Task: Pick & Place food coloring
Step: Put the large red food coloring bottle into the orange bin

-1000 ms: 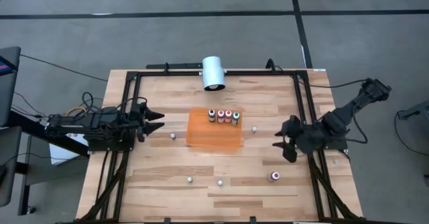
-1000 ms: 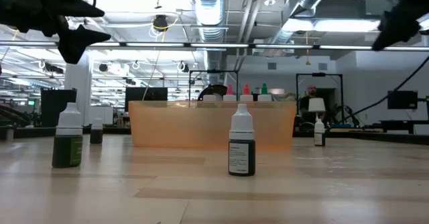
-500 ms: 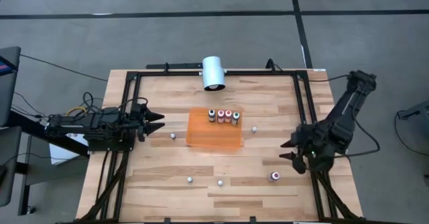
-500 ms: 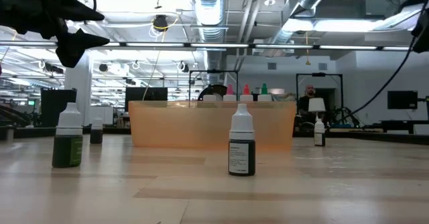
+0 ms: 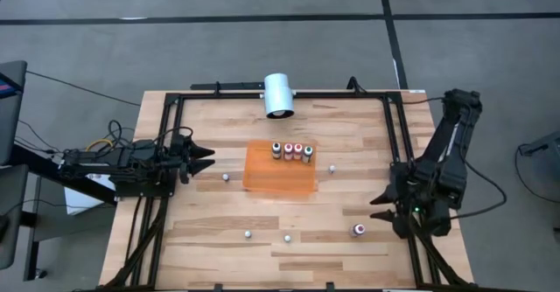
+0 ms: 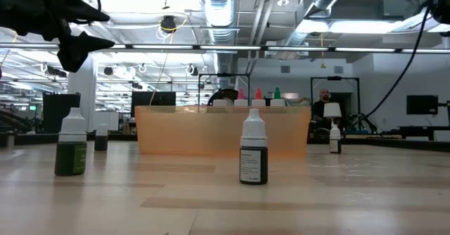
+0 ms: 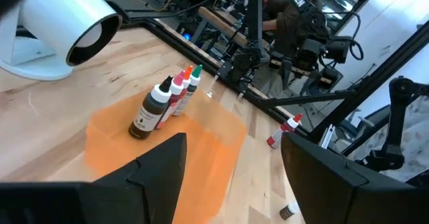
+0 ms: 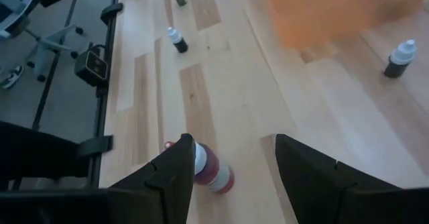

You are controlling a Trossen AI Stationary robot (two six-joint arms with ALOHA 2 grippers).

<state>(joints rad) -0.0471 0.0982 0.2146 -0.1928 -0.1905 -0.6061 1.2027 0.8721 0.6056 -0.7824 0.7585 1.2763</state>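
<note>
An orange tray [image 5: 280,177] sits mid-table with several small food coloring bottles [image 5: 291,151] upright along its far side, also seen in the left wrist view [image 7: 167,100]. More bottles stand loose on the wood: a red one [image 5: 358,230], a green one [image 6: 71,147], a dark one [image 6: 254,154], and others [image 5: 226,177] [image 5: 332,168]. My right gripper [image 5: 385,206] is open just right of the red bottle [image 8: 213,174], which shows between its fingers without touching them. My left gripper [image 5: 203,159] is open, left of the tray.
A large white cylinder [image 5: 278,95] lies at the table's far edge behind the tray. Black frame rails [image 5: 398,143] run along the table's sides. Bare wood lies between the tray and the near bottles. A person [image 6: 325,98] shows far off in the room.
My right gripper has moved toward the table's near edge and slightly right, closing on the red bottle; its arm has swung out of the low view. The left arm and all bottles have kept still.
</note>
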